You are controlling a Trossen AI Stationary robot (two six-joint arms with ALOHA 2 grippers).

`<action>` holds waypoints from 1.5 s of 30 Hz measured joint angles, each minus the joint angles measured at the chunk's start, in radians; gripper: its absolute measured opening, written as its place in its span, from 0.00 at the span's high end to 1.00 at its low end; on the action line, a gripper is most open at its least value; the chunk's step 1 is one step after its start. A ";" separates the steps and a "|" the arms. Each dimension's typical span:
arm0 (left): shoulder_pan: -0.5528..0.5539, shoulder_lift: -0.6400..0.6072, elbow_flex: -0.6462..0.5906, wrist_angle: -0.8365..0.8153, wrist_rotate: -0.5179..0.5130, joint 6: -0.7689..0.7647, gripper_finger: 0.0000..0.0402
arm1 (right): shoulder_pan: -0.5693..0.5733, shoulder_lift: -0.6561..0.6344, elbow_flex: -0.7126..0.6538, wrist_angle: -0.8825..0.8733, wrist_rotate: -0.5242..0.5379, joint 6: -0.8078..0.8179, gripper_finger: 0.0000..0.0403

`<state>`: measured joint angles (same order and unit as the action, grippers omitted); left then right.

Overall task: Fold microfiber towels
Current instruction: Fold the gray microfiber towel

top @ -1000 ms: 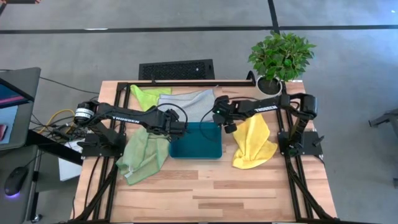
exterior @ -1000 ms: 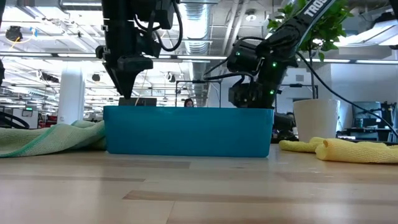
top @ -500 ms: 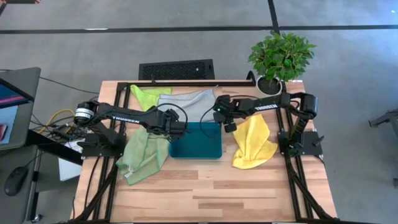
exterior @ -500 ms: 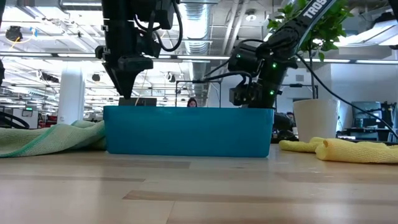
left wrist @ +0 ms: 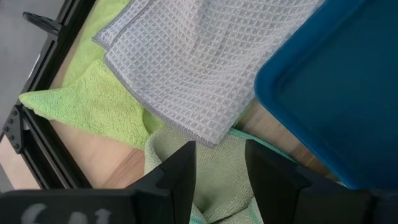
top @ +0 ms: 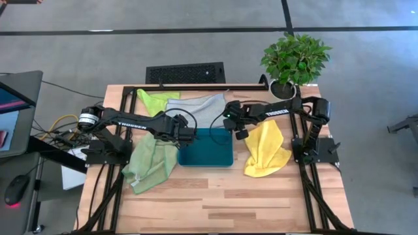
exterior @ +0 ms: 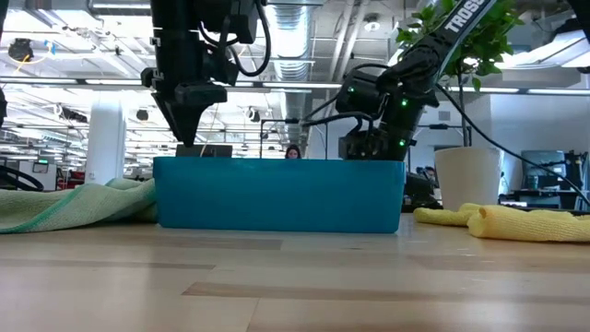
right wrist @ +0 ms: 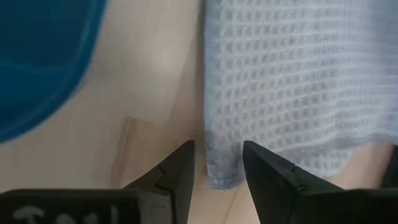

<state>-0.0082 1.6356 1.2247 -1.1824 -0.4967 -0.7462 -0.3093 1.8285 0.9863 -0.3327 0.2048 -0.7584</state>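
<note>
The light grey towel (top: 199,108) lies spread flat at the table's far middle, overlapping the lime green towel (top: 153,100). My right gripper (right wrist: 217,152) points down at the grey towel's right edge. It is open, with its fingers on either side of the towel's corner (right wrist: 221,175), which rests on the wood. My left gripper (left wrist: 219,152) hangs open above the pale sage green towel (top: 150,163), by the far left corner of the teal tray (top: 206,163). The yellow towel (top: 268,150) lies crumpled at the right.
The teal tray stands at the table's middle, between the two grippers. A potted plant (top: 294,62) stands at the far right corner. A black frame rail runs along the far edge. Bare wood stretches across the near half of the table.
</note>
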 joint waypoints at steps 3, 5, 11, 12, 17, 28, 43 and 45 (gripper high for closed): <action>0.000 0.000 0.000 0.000 0.001 0.000 0.67 | 0.001 0.006 0.000 0.001 0.032 -0.001 0.60; 0.000 0.000 0.000 0.000 0.000 0.000 0.67 | 0.002 0.006 0.000 0.005 0.041 -0.001 0.61; 0.000 0.000 0.000 0.000 0.001 -0.001 0.67 | -0.003 0.008 -0.004 0.024 0.054 0.001 0.76; 0.000 0.000 0.000 0.000 0.001 -0.005 0.67 | -0.004 0.009 -0.004 0.027 0.067 0.003 0.80; 0.000 0.000 0.000 0.000 0.001 -0.009 0.67 | -0.009 0.011 -0.005 0.028 0.079 0.001 0.97; -0.003 -0.043 0.000 -0.010 -0.069 -0.099 0.67 | -0.009 0.010 0.127 0.007 0.141 -0.038 0.98; -0.038 -0.118 0.000 -0.013 -0.143 -0.179 0.67 | 0.003 0.025 0.253 0.126 0.072 -0.166 0.99; -0.038 -0.118 0.000 -0.012 -0.144 -0.179 0.67 | 0.010 0.025 0.256 0.168 0.039 -0.184 0.99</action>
<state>-0.0464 1.5177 1.2247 -1.1946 -0.6411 -0.9257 -0.2989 1.8536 1.2427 -0.1648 0.2437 -0.9427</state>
